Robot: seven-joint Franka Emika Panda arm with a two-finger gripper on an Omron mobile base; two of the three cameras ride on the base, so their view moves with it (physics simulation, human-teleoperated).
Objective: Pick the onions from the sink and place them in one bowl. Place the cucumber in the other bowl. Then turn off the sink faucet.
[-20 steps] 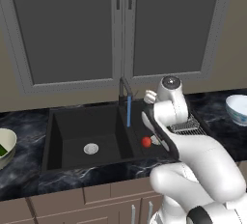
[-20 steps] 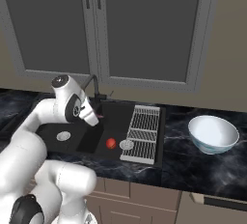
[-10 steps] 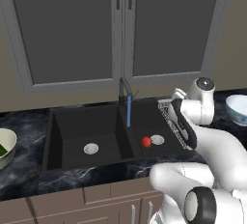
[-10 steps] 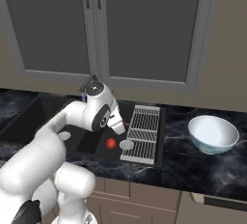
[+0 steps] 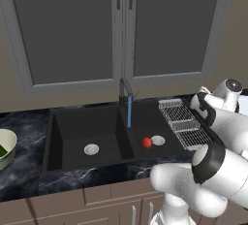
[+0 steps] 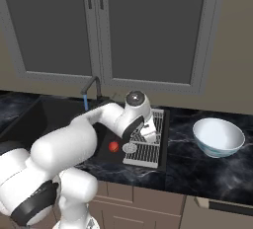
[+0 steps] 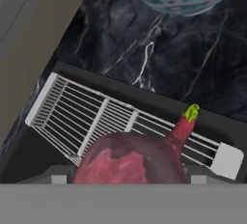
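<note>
- The robot's gripper point(image 6: 148, 133) is closed around a pinkish-red onion point(image 7: 132, 162). In the hand view the onion sits right between the finger tips, with its little green and yellow tip poking up.
- The gripper hangs over the wire rack point(image 6: 148, 141) at the right end of the black sink point(image 5: 87, 136). The onion is up in the air, not resting on anything.
- The other onion, the bright red one point(image 5: 147, 142), lies in the right side of the sink, just beside the round silver drain point(image 5: 158, 140).
- The white bowl point(image 6: 218, 137) with the bluish outside sits on the dark counter point(image 6: 197, 173), to the right of the rack and apart from it. It looks empty.
- The cream bowl point(image 5: 6, 147) is far off on the left, past the sink. Something green point(image 5: 2, 152) lies inside it, and I think that is the cucumber.
- Water point(image 5: 129, 112) runs down from the faucet point(image 5: 124, 89), so the tap is on.
- I think the robot is on the step of carrying the first onion to the white bowl.
- Next it should move to the right until the onion is over the bowl, go down a bit, and let go.
- After that it needs the red onion, then the tap.
</note>
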